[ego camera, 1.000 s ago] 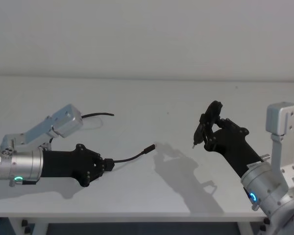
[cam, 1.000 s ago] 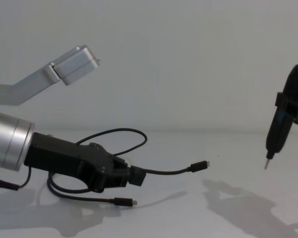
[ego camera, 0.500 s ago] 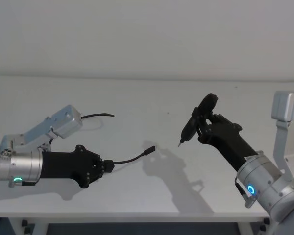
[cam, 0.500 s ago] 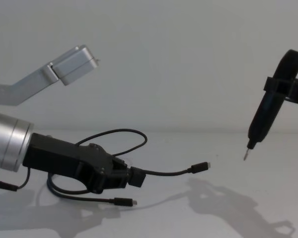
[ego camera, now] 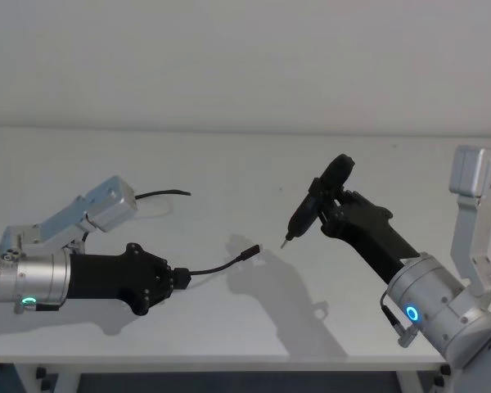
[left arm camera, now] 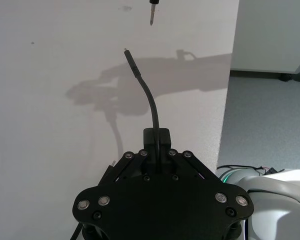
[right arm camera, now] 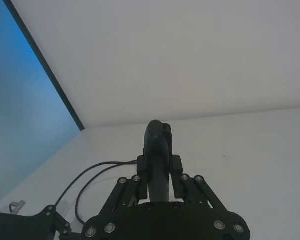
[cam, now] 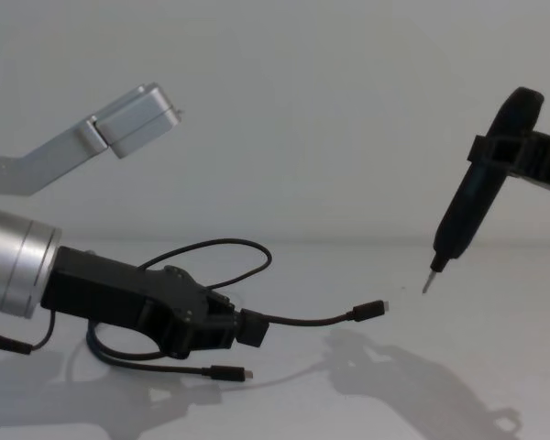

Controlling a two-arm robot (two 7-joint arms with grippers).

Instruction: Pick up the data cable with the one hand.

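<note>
The right arm has swung in toward the middle, carrying its tool [ego camera: 311, 206] closer to the cable [ego camera: 222, 264]; the left arm has hardly budged.

From the head view, the left gripper [ego camera: 170, 278] sits low over the table [ego camera: 229, 164], clamped on the cable's thin cord, so the short stiff tail arcs out to the robot's right and ends clear of the surface. The right gripper [ego camera: 334, 211] grips the pen-like tool pointing down, tip near that free end but apart from it. It looks like one side presents the plug while the other lines up on it.

In the chest view, the cable [cam: 312, 318] is plainly lifted: the held stretch hangs in the air, while the slack loops back behind the left gripper [cam: 222, 327] and trails on the table. The tool [cam: 463, 213] slants down just to the right of the plug, slightly higher.

The left wrist view shows the fingers closed narrow on the cord, the cable [left arm camera: 151, 102] curving away toward the tool's tip [left arm camera: 153, 11].

From the right wrist, the right gripper [right arm camera: 157, 176] pinches the tool [right arm camera: 157, 150] upright. I'd call the pick-up itself done.
</note>
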